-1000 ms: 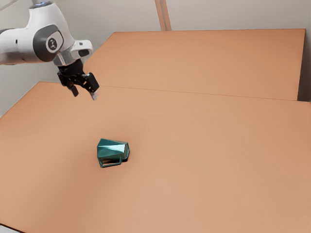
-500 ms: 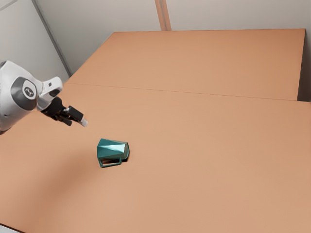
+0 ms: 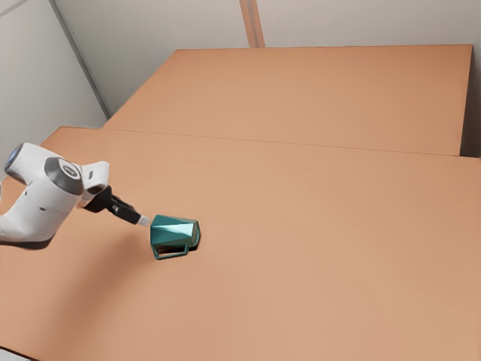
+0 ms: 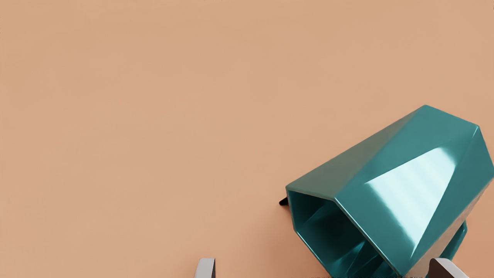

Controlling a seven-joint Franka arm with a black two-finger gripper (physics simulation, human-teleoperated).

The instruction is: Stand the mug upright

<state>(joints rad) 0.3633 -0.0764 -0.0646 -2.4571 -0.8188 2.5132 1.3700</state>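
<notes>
The teal faceted mug [image 3: 174, 231] lies on its side on the table, its handle toward the exterior view's bottom. Just off the mug's end on the exterior view's left is my gripper [image 3: 144, 221]. In the wrist view my gripper [image 4: 322, 268] is open, its two fingertips wide apart. The open mouth of the mug [image 4: 401, 181] faces the gripper, partly between the fingertips and nearer one of them. Part of the handle shows beyond that fingertip. Whether a fingertip touches the mug I cannot tell.
The orange-tan table [image 3: 301, 263] extends around the mug, with a seam across it farther back. A grey wall [image 3: 180, 30] stands behind the table. The arm comes in from the exterior view's left.
My hand has come down from above the table to beside the mug, first toward the exterior view's left, then back toward the mug, tilting on the way. The mug has not moved.
</notes>
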